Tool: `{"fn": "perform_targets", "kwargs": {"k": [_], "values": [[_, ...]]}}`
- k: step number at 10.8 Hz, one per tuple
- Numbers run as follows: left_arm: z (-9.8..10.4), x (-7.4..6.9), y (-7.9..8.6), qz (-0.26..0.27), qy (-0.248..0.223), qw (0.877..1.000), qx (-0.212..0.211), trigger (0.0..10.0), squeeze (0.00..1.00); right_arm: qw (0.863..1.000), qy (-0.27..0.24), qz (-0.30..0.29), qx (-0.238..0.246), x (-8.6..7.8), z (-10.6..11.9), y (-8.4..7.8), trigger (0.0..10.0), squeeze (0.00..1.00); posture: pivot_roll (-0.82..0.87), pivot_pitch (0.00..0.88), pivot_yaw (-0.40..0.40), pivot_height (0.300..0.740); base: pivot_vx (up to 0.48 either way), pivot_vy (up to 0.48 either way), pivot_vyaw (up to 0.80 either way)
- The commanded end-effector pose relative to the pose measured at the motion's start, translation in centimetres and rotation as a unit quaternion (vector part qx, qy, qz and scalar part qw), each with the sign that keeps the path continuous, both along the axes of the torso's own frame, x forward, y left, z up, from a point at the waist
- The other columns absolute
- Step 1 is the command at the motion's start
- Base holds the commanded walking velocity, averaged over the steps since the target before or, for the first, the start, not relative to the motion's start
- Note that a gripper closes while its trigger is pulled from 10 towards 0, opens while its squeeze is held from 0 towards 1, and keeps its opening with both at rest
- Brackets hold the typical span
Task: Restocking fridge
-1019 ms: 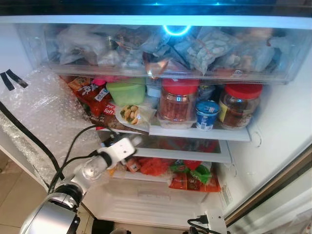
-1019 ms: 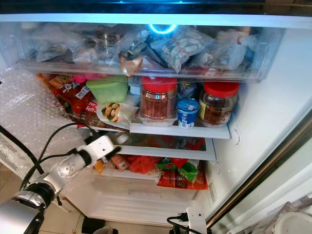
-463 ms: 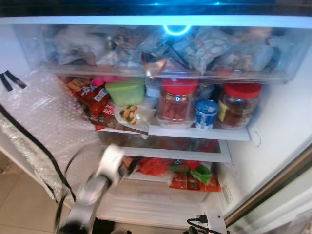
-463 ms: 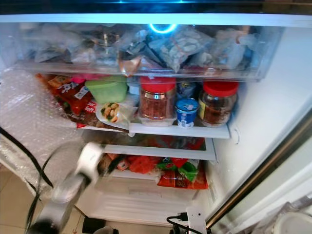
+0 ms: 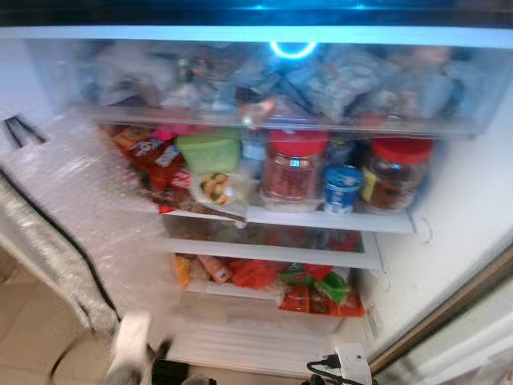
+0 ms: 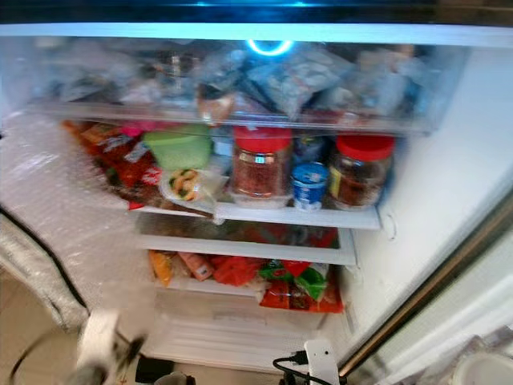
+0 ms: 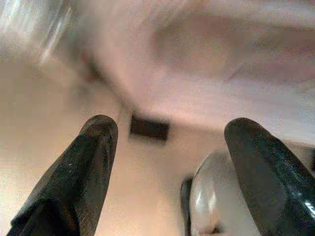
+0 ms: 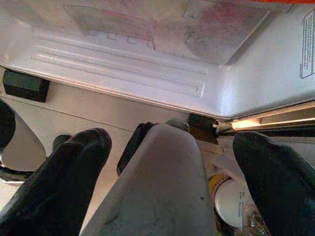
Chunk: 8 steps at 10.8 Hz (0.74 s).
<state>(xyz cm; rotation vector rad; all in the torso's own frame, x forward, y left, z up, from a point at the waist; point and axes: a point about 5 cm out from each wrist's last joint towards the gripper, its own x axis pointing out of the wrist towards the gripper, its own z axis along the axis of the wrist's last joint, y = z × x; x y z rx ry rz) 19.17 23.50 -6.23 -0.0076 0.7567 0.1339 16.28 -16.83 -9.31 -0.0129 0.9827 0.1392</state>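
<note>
The open fridge holds two red-lidded jars point(image 5: 292, 164) point(image 5: 397, 172), a blue cup point(image 5: 342, 188) and a green tub point(image 5: 208, 151) on its middle shelf point(image 5: 321, 218). Red, orange and green snack packets point(image 5: 313, 289) lie on the shelf below. My left arm point(image 5: 131, 346) is a low blur at the bottom left, in front of the fridge's foot. Its gripper point(image 7: 170, 130) is open and holds nothing. My right gripper point(image 8: 172, 145) hangs open and empty by the fridge's base, and its white wrist point(image 5: 353, 365) shows at the bottom edge.
A clear drawer point(image 5: 280, 80) stuffed with bags spans the top. Bubble wrap point(image 5: 72, 200) edged with black tape covers the left side. A white bottom drawer point(image 5: 248, 329) sits under the packets. The fridge's right wall point(image 5: 457, 208) closes that side.
My left arm has pulled back from the packet shelf and dropped to the bottom left, now blurred. The fridge's contents have stayed put.
</note>
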Motion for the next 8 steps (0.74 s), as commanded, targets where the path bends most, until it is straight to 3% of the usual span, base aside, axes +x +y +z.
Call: {"fn": "perform_targets", "kwargs": {"k": [1,2,3,6,8], "values": [[-0.8,-1.4,0.6,0.036,0.035,0.999,0.001,10.0,0.0,1.0,0.031,-0.001,-0.004,-1.5,-0.6,-0.2,10.0,0.0,0.05,0.0,-0.025,0.663,0.0,0.0,0.0],[-2.1,-3.6,0.3,0.027,0.081,0.996,0.021,10.0,0.0,1.0,0.031,-0.003,-0.004,-1.6,-0.7,-0.2,10.0,0.0,0.04,0.0,-0.019,0.663,0.0,0.0,0.0],[-2.7,-4.8,0.0,0.047,0.1,0.994,0.021,10.0,0.0,1.0,0.029,-0.009,-0.002,-1.6,-0.7,-0.3,10.0,0.0,0.02,0.0,-0.017,0.663,0.0,0.0,0.0],[-2.7,-4.7,-0.2,0.061,0.102,0.993,0.017,10.0,0.0,0.999,0.03,-0.01,-0.003,-1.6,-0.7,-0.4,10.0,0.0,0.04,0.0,-0.026,0.663,0.0,0.0,0.0],[-3.0,-5.9,0.9,0.046,0.124,0.991,0.028,10.0,0.0,0.999,0.032,-0.006,0.001,-1.7,-0.7,-0.3,10.0,0.0,0.03,0.0,-0.02,0.663,0.0,0.287,0.0]]}}
